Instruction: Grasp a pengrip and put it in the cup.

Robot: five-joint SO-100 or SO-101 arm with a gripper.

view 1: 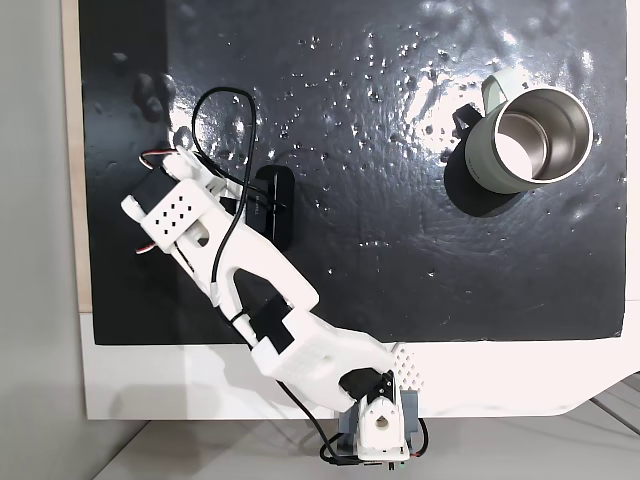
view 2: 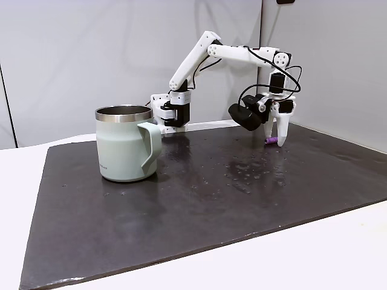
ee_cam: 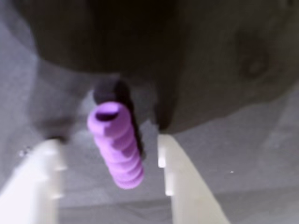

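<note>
In the wrist view the light-purple ribbed pengrip [ee_cam: 117, 144] lies on the black mat between my two white fingers [ee_cam: 180, 182], with a gap on each side. My gripper [ee_cam: 107, 140] is open and points down around it. In a fixed view from the side, the gripper [view 2: 275, 141] stands on the mat's far right with the pengrip [view 2: 273, 141] showing as a purple speck at its tips. The sage-green cup [view 2: 124, 145] stands upright far to the left there. From above, the gripper [view 1: 165, 215] is at the left and the cup [view 1: 525, 140] at the upper right, steel inside bare.
The black mat [view 1: 400, 260] covers most of the white table [view 1: 520, 375]. The arm's base [view 1: 380, 430] sits at the table's near edge in the view from above. A black wrist camera [view 1: 272, 205] and cable hang beside the gripper. A grey wall [view 2: 91, 54] stands behind.
</note>
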